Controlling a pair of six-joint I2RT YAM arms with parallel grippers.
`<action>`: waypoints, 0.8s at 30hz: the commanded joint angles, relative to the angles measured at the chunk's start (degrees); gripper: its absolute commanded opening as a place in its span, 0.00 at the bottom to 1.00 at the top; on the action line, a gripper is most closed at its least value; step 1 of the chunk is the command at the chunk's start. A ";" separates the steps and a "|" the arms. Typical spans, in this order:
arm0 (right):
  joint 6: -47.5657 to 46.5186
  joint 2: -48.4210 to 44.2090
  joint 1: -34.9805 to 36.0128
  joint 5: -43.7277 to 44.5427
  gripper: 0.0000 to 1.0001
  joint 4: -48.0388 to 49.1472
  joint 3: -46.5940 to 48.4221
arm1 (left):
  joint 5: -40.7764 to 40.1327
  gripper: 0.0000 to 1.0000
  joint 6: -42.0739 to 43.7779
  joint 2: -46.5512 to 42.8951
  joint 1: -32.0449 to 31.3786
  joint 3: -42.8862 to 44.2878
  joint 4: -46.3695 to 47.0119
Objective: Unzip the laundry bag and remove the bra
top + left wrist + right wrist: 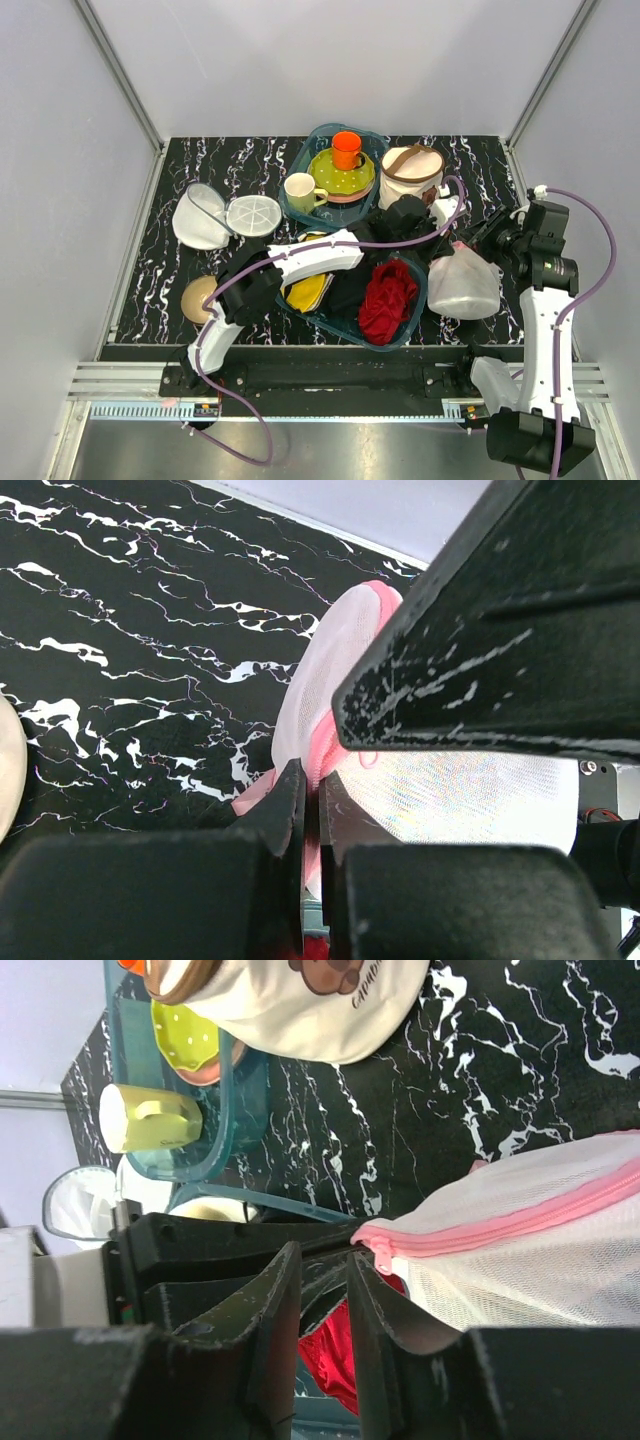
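Black marbled surface (200, 170) is carrying the zipped laundry bag (463, 285) right of the tray (415, 325), its pink zip (520, 1222) running away from the right gripper (325, 1265), standing slightly apart beside the pull (383, 1256), while the left gripper (310, 795) is pinching the trim (325, 755) shut; bra not showing.

White mesh laundry bag (520, 1260), smooth marbled table (150, 630)

The laundry bag (530, 1250) ran off my right wrist view at 3 o'clock, and its mesh hid any contents. From my left wrist, my right gripper covered the bag's 2 o'clock side.
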 commanded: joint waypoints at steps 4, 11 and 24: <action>-2.68 -0.91 -0.04 1.80 0.38 -2.20 -1.40 | 1.36 0.00 0.35 -3.34 -0.07 0.20 5.06; -3.03 -1.09 -0.04 1.11 0.41 -2.37 -3.07 | 1.45 0.00 0.26 -3.51 -0.07 0.28 5.14; -0.66 0.32 -0.04 -0.66 0.34 2.37 -5.01 | 1.98 0.00 0.35 -3.77 -0.07 -0.07 5.32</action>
